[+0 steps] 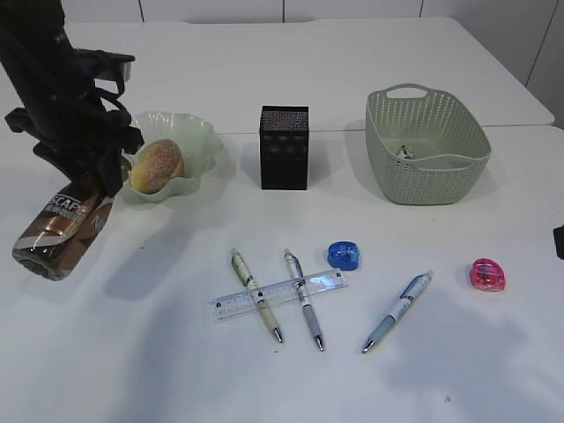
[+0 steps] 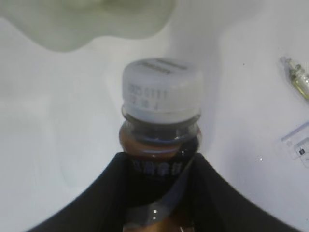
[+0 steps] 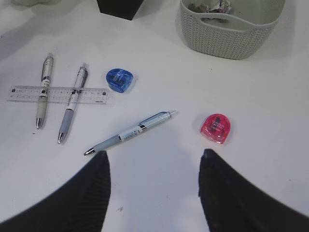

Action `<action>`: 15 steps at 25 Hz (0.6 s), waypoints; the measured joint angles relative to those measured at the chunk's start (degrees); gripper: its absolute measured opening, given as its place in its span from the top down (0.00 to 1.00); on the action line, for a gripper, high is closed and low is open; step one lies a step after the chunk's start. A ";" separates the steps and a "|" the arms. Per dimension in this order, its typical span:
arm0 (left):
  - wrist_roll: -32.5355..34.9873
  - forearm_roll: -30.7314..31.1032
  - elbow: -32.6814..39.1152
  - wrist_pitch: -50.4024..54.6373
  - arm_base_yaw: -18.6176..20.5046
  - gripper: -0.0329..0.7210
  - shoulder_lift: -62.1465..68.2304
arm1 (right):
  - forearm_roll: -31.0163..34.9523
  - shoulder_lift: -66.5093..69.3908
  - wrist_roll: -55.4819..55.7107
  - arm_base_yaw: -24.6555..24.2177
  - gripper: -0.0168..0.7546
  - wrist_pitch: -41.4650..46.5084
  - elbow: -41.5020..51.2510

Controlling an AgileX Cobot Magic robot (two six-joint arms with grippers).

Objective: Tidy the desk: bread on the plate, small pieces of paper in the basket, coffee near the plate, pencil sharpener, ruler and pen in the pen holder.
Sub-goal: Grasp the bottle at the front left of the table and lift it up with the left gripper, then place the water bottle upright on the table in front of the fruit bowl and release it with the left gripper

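Meanwhile the left claw (image 2: 159,193) grips the tilted coffee (image 1: 60,231); right claw (image 3: 153,186) gapes empty.

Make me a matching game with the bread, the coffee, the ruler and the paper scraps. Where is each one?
Things:
1. bread
2. coffee
3. ruler
4. paper scraps

Places:
A. in the basket
B. lying across two pens
C. on the plate
D. held in the left fingers

Pairs: 1-C, 2-D, 3-B, 4-A
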 joint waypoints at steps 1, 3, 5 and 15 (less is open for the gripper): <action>0.00 0.00 0.00 -0.58 0.00 0.62 -0.50 | 0.00 0.00 0.00 0.00 0.38 0.00 0.00; 0.00 -0.09 1.31 -2.59 0.00 0.62 -1.82 | 0.00 0.00 0.00 0.00 0.38 -0.10 0.00; 0.00 -0.09 4.33 -5.40 0.00 0.62 -3.48 | 0.00 0.00 0.00 0.00 0.38 -0.10 0.00; 0.43 -0.09 26.56 -30.14 0.00 0.62 -18.16 | 0.00 0.00 0.00 0.00 0.38 -0.10 0.00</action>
